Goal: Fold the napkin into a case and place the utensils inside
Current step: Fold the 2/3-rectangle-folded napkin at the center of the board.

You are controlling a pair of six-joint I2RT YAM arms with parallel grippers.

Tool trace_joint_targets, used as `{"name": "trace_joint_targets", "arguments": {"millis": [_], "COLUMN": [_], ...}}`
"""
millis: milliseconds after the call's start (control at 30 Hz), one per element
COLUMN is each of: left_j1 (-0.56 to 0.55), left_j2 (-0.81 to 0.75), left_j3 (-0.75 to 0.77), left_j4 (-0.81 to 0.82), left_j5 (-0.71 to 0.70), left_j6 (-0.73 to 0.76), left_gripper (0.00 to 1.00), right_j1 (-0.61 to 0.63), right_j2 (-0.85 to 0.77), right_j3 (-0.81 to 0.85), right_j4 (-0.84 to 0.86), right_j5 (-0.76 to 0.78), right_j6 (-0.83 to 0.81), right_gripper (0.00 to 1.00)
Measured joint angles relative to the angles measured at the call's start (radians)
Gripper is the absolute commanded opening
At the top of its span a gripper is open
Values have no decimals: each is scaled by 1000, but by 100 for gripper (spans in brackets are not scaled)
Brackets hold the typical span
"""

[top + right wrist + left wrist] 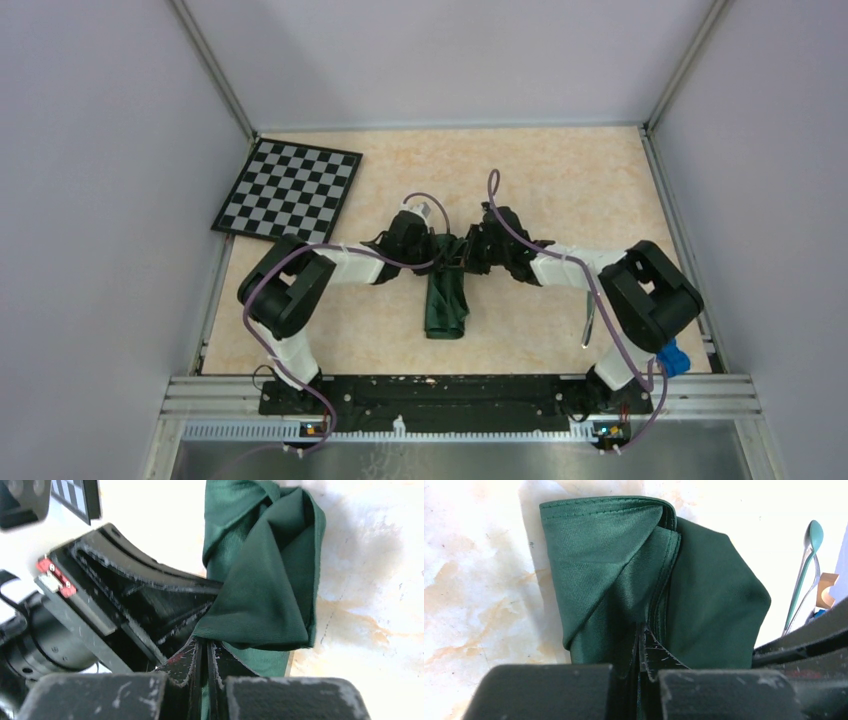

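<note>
Both claws are pinched shut on cloth: the left gripper (642, 636) and the right gripper (202, 647) each clamp the far end of the dark green napkin (447, 305), which lies bunched into a narrow strip in the middle of the table (560, 190). Folding well likely means moving the two pinches together and level, so the layers lie flat and a pocket opens. Each arm bends inward, elbow out, the wrists almost touching.

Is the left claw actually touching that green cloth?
Touching. The left wrist view shows the left gripper shut, pinching a fold of the napkin.
</note>
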Motion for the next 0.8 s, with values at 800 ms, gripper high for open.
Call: {"name": "trace_joint_targets", "arguments": {"millis": [800], "left_j1": [68], "left_j2": [-254], "left_j3": [-30], "left_j4": [-289], "left_j5": [33], "left_j6": [120], "left_gripper": [37], "right_j1": [30], "right_j2": [46], "right_j3": [10], "right_j4": [-8], "right_j5": [97], "right_j6": [-1], "right_gripper": [0]}}
